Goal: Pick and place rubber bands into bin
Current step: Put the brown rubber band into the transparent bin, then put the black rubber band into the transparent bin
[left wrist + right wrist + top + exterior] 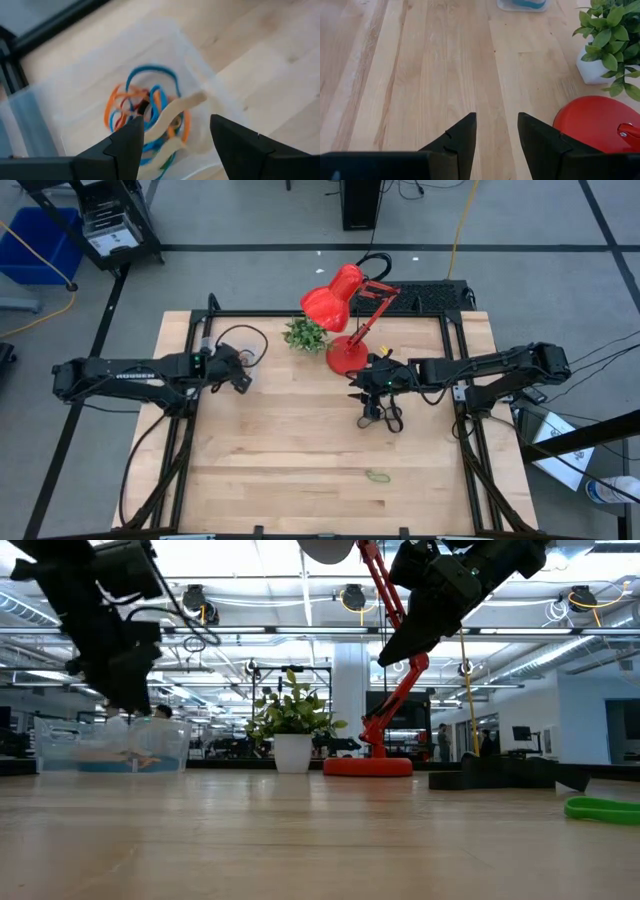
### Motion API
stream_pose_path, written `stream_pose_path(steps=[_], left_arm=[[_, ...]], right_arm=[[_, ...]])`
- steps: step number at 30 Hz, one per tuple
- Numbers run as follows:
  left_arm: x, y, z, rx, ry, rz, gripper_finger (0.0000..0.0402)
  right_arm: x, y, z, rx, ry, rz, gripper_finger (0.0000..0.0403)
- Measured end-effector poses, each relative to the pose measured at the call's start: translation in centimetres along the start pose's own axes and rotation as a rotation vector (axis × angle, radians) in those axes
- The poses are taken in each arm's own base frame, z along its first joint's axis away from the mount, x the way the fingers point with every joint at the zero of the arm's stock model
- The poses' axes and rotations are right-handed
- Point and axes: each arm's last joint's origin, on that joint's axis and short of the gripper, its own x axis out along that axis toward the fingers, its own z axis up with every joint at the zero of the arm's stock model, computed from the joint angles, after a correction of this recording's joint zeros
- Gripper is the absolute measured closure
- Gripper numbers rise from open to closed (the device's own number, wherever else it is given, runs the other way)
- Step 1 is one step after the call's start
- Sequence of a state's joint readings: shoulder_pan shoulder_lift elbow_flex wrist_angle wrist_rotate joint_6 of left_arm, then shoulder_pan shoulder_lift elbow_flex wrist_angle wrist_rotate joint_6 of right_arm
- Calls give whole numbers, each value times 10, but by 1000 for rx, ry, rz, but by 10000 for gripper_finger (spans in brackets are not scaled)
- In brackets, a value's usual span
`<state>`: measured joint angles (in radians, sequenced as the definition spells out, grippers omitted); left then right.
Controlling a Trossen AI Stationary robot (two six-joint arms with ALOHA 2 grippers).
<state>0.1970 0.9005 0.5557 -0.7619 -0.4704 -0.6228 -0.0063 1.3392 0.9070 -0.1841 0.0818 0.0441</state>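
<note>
Left wrist view: my left claw (172, 142) spread above bin (45, 107) of rubber bands (145, 112); right claw (496, 137) spread over desk (420, 75).

Wooden table (300, 840) fills the foreground. At left, the clear bin (112, 745) sits on it with blue and orange rubber bands (125, 762) blurred inside. Left gripper (125, 690) hangs just above the bin (fingers not readable). Right gripper (400, 648) hangs high, right of centre, in front of the red lamp (375, 690); its base rests on the table beside a potted plant (292, 730) in a white pot. A green rubber band (603, 808) lies at the far right edge, near a dark object (500, 772).
</note>
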Motion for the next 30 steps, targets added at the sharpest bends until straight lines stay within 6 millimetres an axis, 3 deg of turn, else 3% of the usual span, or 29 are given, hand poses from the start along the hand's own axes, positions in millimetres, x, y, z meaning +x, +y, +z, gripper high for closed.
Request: stream_pose_path(steps=[8,14,19,25,30], left_arm=[[-16,-8,24,20,-113,-76,165],[-21,-19,36,88,-252,-161,169],[-30,-34,47,153,-409,-329,165],[-31,-50,44,301,-567,-603,167],[-24,-51,38,326,-618,-649,167]], right_arm=[[-1,1,0,40,0,28,262],[-24,8,4,5,-31,257,261],[-44,7,9,-13,-91,306,261],[-52,7,5,101,-41,308,261],[-50,6,-3,241,57,286,261]])
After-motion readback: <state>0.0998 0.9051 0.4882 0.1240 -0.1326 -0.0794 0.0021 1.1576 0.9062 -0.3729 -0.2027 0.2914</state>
